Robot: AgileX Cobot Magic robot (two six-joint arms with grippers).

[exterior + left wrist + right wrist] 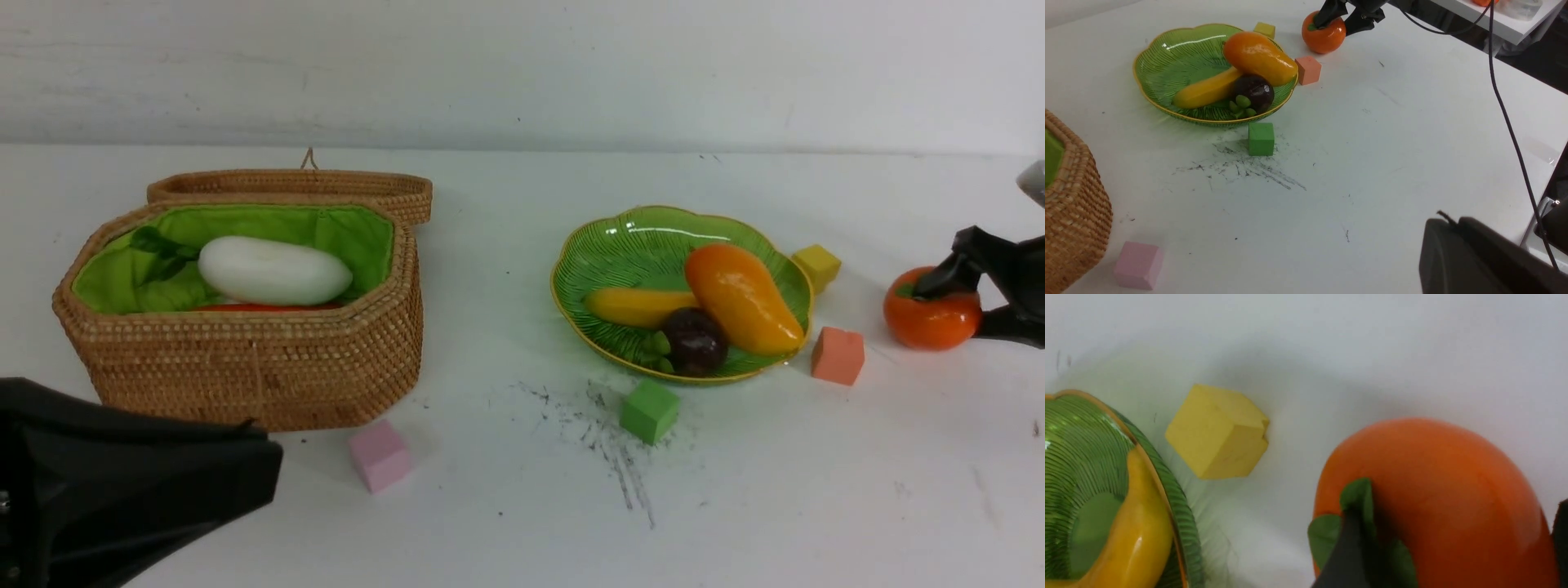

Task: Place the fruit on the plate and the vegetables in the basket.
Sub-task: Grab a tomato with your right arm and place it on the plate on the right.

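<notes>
Persimmon (931, 314) at the far right table edge, right gripper (959, 298) straddling it with jaws spread wide, one finger on the green calyx

Sitting on the bare table (506, 490), well apart from the plate (645, 233), with only a salmon cube (838, 355) and yellow cube (816, 266) by the rim between them. Banana (633, 306), mango (743, 298) and mangosteen (694, 339) filling the near half of the plate, far half open. Radish (273, 271) lying in the basket (245, 367), lid flipped back. Left gripper (1474, 261) raised at the near corner, closed on nothing. Green cube (649, 411) just off the plate's front edge, pink cube (379, 455) by the basket
</notes>
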